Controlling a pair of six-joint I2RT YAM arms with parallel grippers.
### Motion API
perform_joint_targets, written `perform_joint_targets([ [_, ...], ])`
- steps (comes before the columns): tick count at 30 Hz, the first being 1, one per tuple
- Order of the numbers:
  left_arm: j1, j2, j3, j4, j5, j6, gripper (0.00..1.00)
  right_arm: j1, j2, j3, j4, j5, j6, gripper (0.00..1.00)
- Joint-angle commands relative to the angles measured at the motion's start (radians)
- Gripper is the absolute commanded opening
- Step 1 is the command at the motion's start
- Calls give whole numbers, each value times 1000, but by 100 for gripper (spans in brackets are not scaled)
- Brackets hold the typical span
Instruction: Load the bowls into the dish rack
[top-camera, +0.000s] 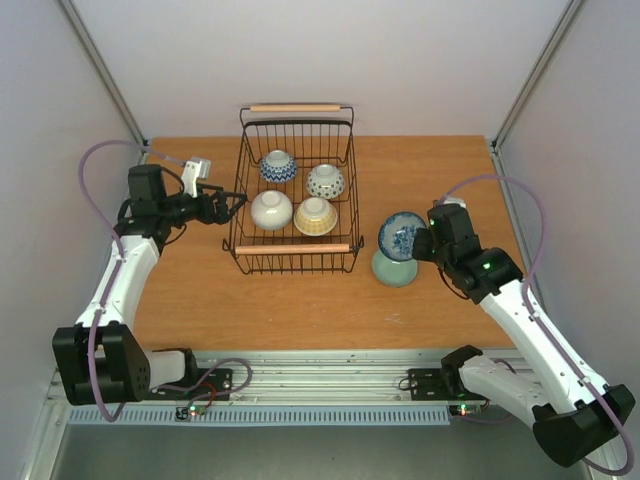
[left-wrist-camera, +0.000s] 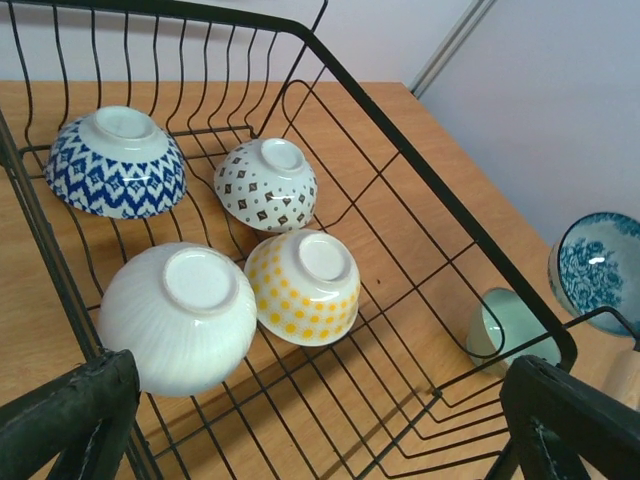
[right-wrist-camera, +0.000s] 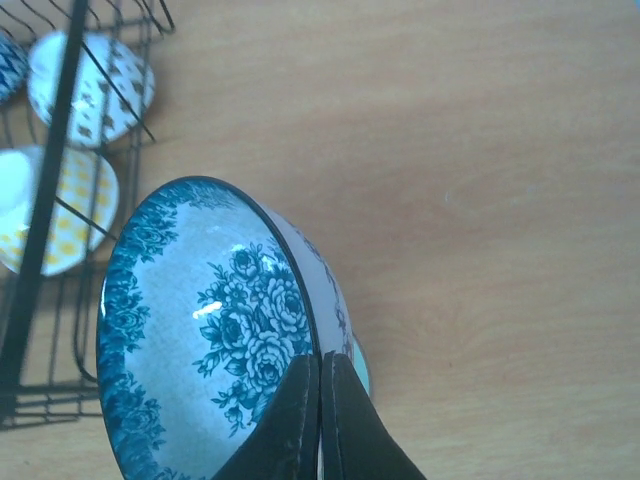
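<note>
A wooden table (top-camera: 300, 300) is occupied by a wire dish rack (top-camera: 295, 262); a pale green bowl (top-camera: 393, 270) is set just right of the rack

Green bowl (top-camera: 394, 272) partly behind blue bowl (top-camera: 401, 236)

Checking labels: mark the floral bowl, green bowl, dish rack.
floral bowl (right-wrist-camera: 220, 330), right wrist view, patterned inside.
green bowl (top-camera: 394, 272), top view, near side.
dish rack (top-camera: 295, 108), top view, far handle.

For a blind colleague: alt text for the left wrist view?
Four bowls lie upside down in the black wire dish rack: blue-patterned, brown-diamond, yellow-dotted, plain white. Outside, right: a pale green bowl and a blue floral bowl. Open left gripper frames the bottom corners.
</note>
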Motion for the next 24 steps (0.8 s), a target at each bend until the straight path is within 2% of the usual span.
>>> perform_joint_targets([
  [1, -2, 27, 54, -29, 58, 12, 99, -4, 17, 131, 28, 24, -43, 1],
  [11, -30, 40, 100, -122, 59, 99, 99, 58, 209, 392, 58, -11, -95, 1],
  [19, -127, 3, 137, -194, -181, 156, 99, 173, 421, 598, 72, 7, -158, 1],
  [24, -146, -1, 143, -201, -197, 154, 99, 262, 537, 722, 66, 44, -201, 1],
])
